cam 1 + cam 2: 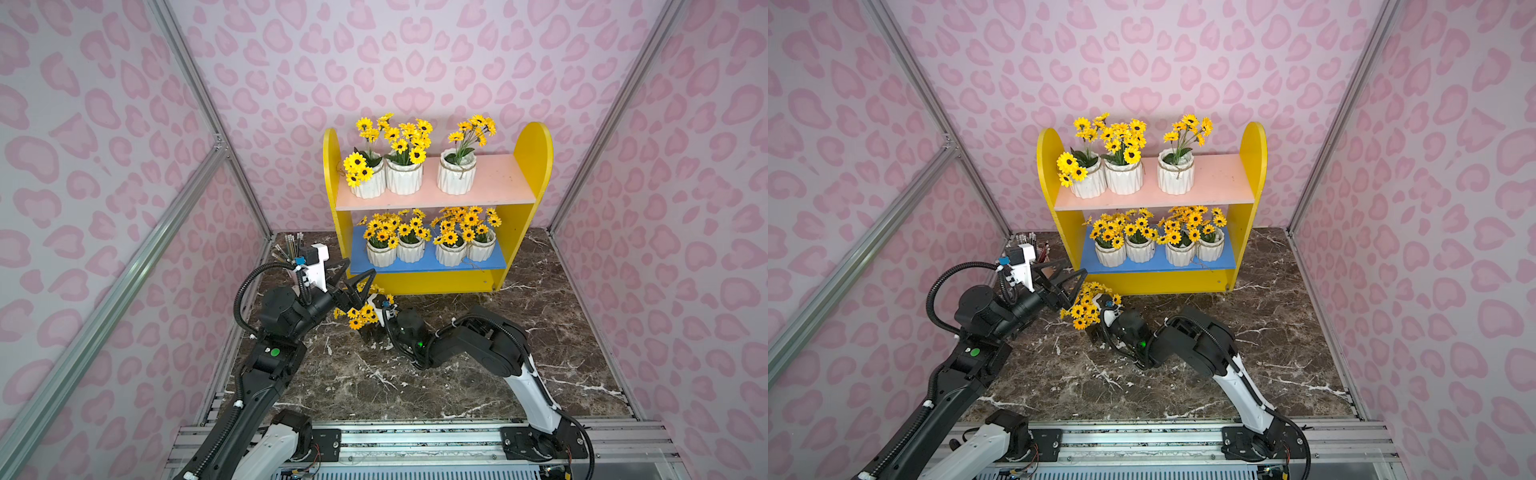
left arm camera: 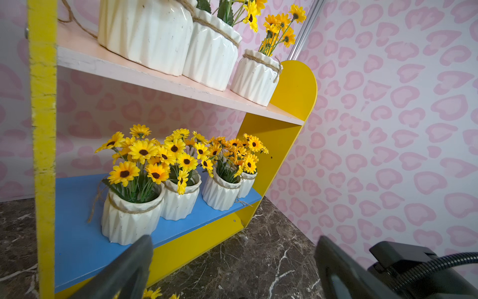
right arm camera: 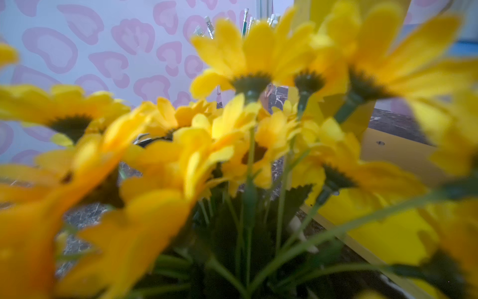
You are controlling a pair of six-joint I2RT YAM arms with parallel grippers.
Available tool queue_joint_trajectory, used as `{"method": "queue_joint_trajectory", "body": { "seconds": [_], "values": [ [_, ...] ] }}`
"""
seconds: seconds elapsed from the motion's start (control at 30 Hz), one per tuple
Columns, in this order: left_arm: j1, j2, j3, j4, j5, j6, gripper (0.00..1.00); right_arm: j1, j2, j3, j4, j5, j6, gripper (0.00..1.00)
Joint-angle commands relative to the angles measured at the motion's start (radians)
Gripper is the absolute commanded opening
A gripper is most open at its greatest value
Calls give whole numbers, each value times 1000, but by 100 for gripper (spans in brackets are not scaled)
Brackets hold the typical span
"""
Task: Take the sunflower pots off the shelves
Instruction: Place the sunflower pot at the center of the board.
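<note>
Seven sunflower pots [image 1: 404, 176] stand on the shelves [image 1: 536, 158]: three on the pink board [image 1: 492, 178], four on the blue board [image 1: 496, 262]. An eighth bunch [image 1: 360, 315] is down at the bench [image 1: 457, 374], its pot hidden. Its blossoms bury the right claw [image 1: 371, 326], so I cannot tell how its jaws stand. The left claw [image 1: 360, 269] gapes empty beside it. If stems snag on a withdrawing claw, that pot could topple.

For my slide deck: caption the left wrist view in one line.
Open left fingers face the shelves: four sunflower pots on the blue lower board, three on the pink upper board.
</note>
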Motion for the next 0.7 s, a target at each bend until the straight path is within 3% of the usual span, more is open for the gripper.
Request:
{"method": "queue_joint_trajectory", "body": {
  "seconds": [0.0,0.67],
  "values": [
    [-1,-7,-6,45,-4,-2,99,4,-26,-28,63,-15,-24,99],
    [-5,-24,-4,36,-11,1,97,9,-212,-232,12,-41,-32,100]
  ]
}}
